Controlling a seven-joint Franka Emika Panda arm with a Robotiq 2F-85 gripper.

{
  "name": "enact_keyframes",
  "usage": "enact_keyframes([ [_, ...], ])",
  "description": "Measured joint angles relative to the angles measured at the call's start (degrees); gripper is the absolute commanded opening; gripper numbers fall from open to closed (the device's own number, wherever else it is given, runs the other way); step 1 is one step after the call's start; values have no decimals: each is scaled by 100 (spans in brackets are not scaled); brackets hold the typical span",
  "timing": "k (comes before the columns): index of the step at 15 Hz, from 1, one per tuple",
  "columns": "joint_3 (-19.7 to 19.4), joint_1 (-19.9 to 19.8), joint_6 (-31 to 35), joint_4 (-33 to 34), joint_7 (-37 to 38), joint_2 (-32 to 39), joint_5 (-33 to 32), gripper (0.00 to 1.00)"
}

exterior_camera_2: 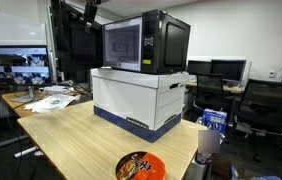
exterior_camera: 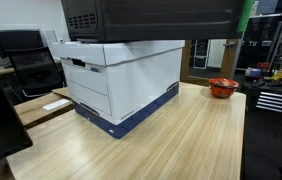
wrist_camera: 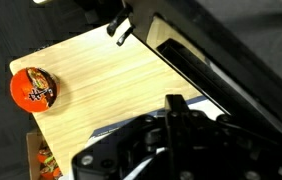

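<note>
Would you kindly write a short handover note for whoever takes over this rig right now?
The gripper is shut, right by the microwave; whether it pinches any part of it cannot be told.
Things: the microwave stands on the white box on the table. The orange bowl sits on the table, apart from both.
Done: jaws closed at the microwave.
Left: the microwave door looks open in an exterior view, and the orange bowl is untouched.
</note>
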Motion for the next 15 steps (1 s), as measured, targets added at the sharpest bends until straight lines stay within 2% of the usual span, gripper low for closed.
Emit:
enact_keyframes([
  [6, -47, 236, -30, -21, -493, -195, 375, 0],
  [10, -12, 435, 365, -700, -538, -819, 376, 0],
  [15, -4, 552, 1065, -1901, -612, -1745, 457, 0],
])
